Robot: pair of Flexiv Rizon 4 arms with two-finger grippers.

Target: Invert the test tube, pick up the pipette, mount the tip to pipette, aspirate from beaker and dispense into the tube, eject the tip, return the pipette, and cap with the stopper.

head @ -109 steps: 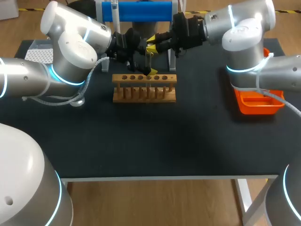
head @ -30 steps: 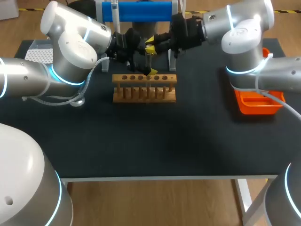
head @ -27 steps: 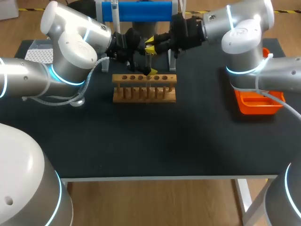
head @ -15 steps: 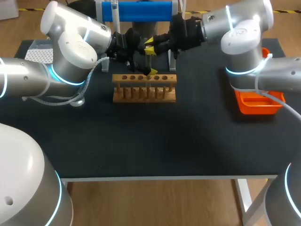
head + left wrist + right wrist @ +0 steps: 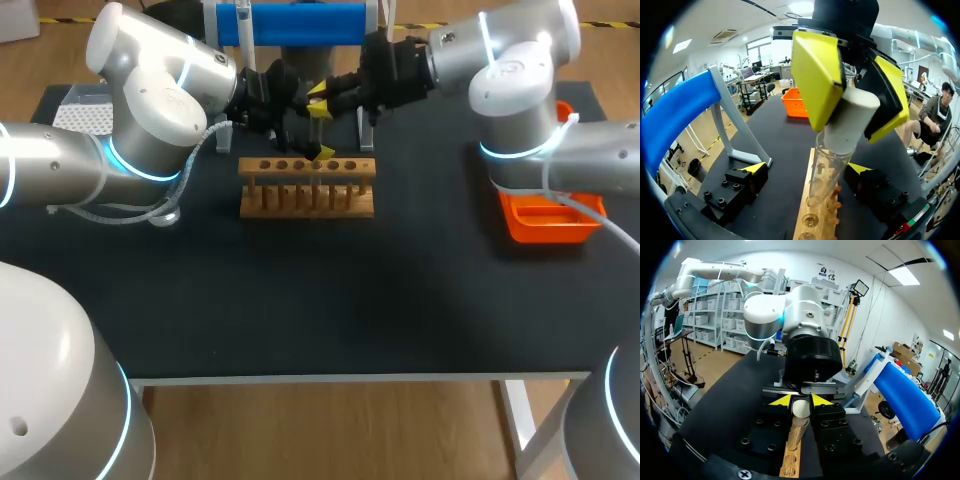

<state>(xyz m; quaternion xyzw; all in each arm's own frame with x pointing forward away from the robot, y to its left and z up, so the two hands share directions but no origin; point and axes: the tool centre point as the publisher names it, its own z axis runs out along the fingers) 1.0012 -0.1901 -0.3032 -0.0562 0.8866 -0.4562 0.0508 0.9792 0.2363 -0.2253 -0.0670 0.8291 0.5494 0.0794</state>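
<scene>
Black worktop (image 5: 330, 300), seen from above and behind. Between the clenched right fingers (image 5: 815, 80) — a white stopper (image 5: 850, 122), lower end at the mouth of the upright test tube (image 5: 827, 170). To either side of that tube, the left fingers (image 5: 754, 168), spread wide, one clearly apart from the glass. Under the tube, a wooden rack (image 5: 307, 190), toward the back of the worktop. Behind, a blue-barred stand (image 5: 290, 22); far right, an orange bin (image 5: 545, 220).
</scene>
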